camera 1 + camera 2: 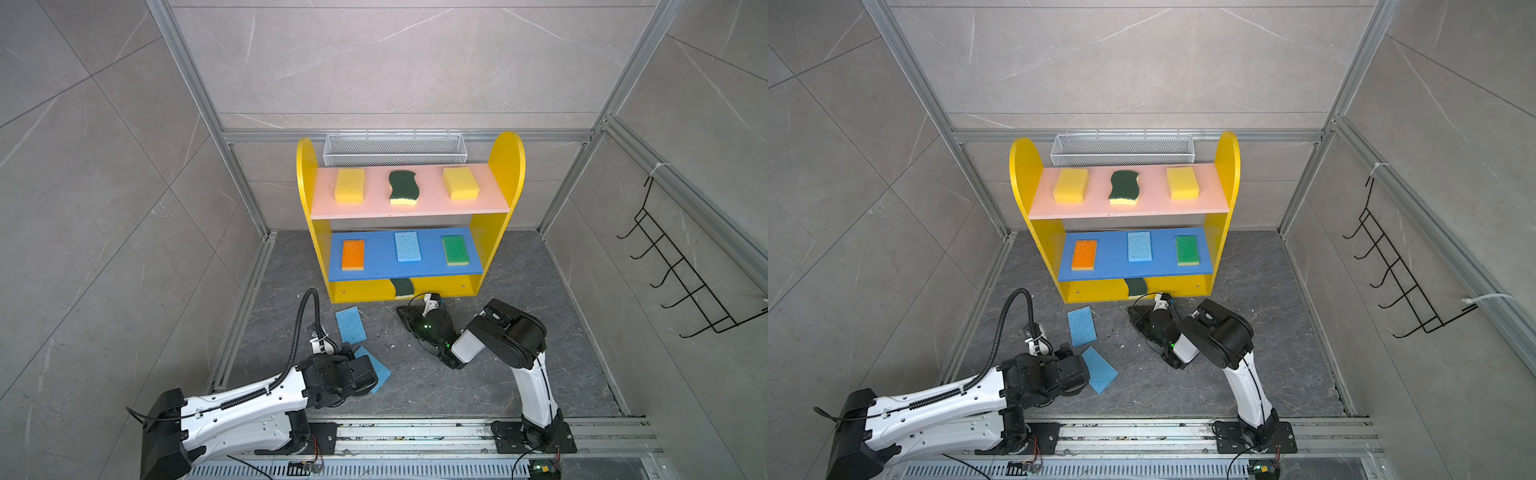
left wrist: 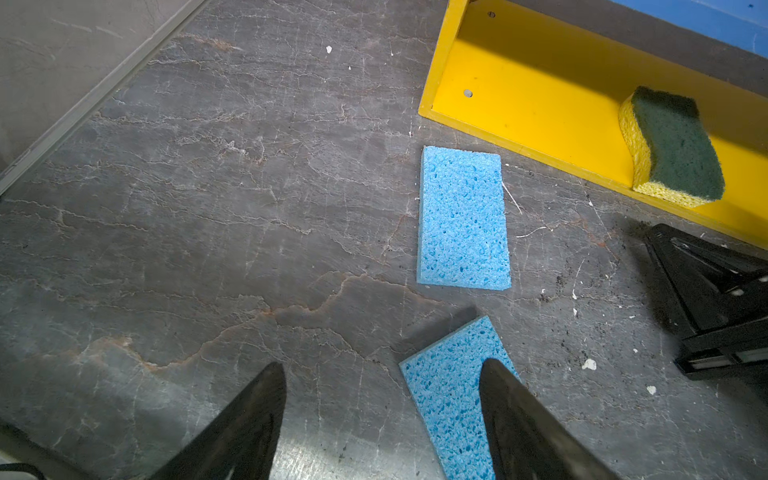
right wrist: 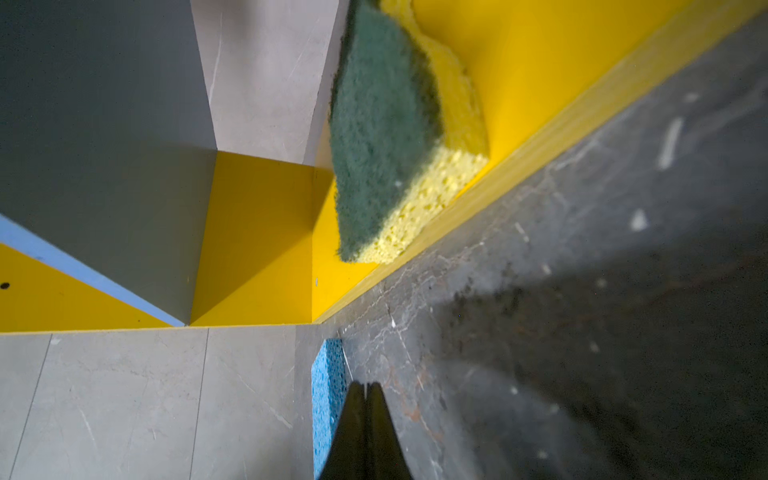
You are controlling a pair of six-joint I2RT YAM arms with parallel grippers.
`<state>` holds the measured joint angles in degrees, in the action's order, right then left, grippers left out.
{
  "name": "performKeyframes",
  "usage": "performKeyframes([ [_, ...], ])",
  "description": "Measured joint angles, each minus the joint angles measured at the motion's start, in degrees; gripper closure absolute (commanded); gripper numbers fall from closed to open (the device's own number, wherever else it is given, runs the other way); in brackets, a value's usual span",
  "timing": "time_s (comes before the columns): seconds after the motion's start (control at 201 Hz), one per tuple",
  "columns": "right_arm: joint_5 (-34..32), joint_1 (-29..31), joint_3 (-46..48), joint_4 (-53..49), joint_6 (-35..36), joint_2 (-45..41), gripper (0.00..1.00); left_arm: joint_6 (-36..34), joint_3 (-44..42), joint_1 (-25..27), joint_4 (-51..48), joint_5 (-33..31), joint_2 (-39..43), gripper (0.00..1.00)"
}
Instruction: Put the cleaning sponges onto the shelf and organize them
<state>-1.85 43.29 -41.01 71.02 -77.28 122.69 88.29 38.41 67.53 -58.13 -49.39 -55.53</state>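
Observation:
The yellow shelf [image 1: 505, 166] stands at the back. Its pink board carries two yellow sponges [image 1: 350, 185] [image 1: 460, 183] and a wavy scourer [image 1: 403, 187]. On the blue board lie an orange [image 1: 353, 254], a light blue [image 1: 407, 246] and a green sponge [image 1: 455, 250]. A second scourer [image 2: 673, 145] rests on the base. Two light blue sponges lie on the floor, one farther [image 2: 463, 218] and one nearer [image 2: 449, 399]. My left gripper [image 2: 382, 365] is open above the nearer one, with one finger over it. My right gripper [image 3: 365, 384] is shut and empty, low in front of the base.
A white wire mesh basket [image 1: 395, 149] hangs behind the shelf. A black hook rack [image 1: 681, 282] is on the right wall. Aluminium frame posts and tiled walls close in the dark stone floor [image 1: 519, 374]. The arms' mounting rail [image 1: 415, 436] runs along the front.

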Motion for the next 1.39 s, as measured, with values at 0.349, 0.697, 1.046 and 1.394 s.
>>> performKeyframes([
  [0.349, -6.6, 0.4, 0.2, -0.1, -4.2, 0.0, 1.00, 0.0, -0.1, 0.0, 1.3, 0.0, -0.2, 0.24],
  [0.697, -8.4, 0.5, -1.3, 2.4, -5.7, 2.0, 1.00, 0.2, -0.1, 0.0, 2.0, 0.0, -0.3, 0.24],
  [1.046, -9.1, 0.5, -2.8, 3.0, -6.6, 3.2, 1.00, 0.2, -0.1, 0.0, 3.1, 0.0, -2.1, 0.24],
  [1.394, -9.5, 0.5, -6.4, 0.4, -6.6, 4.4, 1.00, 0.2, -0.1, 0.0, 3.1, 0.0, -1.4, 0.24],
])
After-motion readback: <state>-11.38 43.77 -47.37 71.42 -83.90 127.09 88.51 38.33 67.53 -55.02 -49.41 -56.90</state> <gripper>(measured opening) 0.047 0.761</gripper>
